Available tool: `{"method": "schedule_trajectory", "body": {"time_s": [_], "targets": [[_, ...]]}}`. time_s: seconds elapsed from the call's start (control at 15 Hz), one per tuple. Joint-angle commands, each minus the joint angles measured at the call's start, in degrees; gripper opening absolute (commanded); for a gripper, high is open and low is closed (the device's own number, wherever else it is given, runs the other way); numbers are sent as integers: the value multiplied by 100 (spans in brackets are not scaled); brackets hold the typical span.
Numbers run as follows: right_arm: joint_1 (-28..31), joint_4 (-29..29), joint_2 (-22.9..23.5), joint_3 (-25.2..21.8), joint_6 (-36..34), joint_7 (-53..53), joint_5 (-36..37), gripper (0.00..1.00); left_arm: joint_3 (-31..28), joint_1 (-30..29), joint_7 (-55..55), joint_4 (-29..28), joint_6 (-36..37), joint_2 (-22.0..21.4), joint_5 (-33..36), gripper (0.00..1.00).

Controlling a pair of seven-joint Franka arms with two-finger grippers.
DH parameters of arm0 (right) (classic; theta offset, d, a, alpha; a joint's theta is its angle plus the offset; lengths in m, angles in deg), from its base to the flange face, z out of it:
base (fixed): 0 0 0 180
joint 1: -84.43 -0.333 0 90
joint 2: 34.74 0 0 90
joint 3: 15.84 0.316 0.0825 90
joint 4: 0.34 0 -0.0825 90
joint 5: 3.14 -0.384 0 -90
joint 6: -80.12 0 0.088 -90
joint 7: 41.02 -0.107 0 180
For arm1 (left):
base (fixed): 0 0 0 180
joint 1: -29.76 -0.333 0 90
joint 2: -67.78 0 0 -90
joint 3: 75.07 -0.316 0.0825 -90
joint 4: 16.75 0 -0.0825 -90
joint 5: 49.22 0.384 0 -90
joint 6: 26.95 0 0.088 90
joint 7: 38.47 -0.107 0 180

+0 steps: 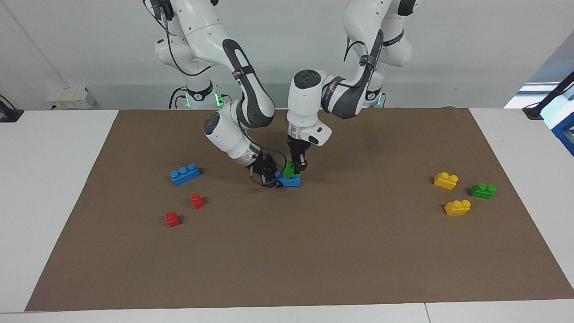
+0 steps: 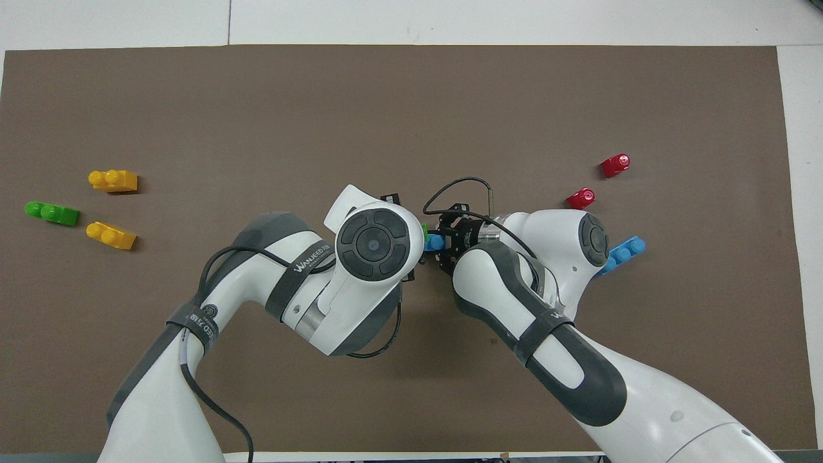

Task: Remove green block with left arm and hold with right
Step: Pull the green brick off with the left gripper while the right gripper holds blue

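At mid-counter, on a brown mat (image 1: pixel 314 251), the green block (image 1: pixel 289 169) is being lifted off a blue brick (image 1: pixel 290 181), its top caught between the fingers of the left gripper (image 1: pixel 299 167), which comes straight down from the left arm (image 1: pixel 341 92) and is closed on the block. Pressed in from the right arm's end, the right gripper (image 1: pixel 270 177) is tilted low at the blue brick's end, fingers clamped on it, a thin black cable looping at its wrist. From overhead the two wrists hide most of the pair, with only slivers of green (image 2: pixel 424 231) and blue (image 2: pixel 434 242) showing between them. Toward the right arm's end of the counter (image 1: pixel 58 148) lie a second blue brick (image 1: pixel 184 174) and two small red bricks (image 1: pixel 197 200) (image 1: pixel 172 219). Toward the left arm's end, well apart from the pair, sit two yellow bricks (image 1: pixel 445 180) (image 1: pixel 457 207) and a darker green brick (image 1: pixel 482 190).
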Motion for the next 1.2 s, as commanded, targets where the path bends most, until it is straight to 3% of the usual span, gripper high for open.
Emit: {"method": "schedule_trajectory", "body": {"time_s": [0.0,0.53,0.8,1.14], "targets": [[38,-73,-36,48,73,169,-175,0,-57,27,-193,45,425,-271,-16,0],[345,-12,-88,48,-190,178,-175,0,-101,-341,-1097,221,1585,-1123,-535,0],[608,-29,-220,30,-497,362,-158,0,-119,-684,-2352,142,2235,-1713,-605,0],[968,-47,-396,4,-980,512,105,0,-128,-1176,-3514,-25,2641,-1951,-641,0]]}}
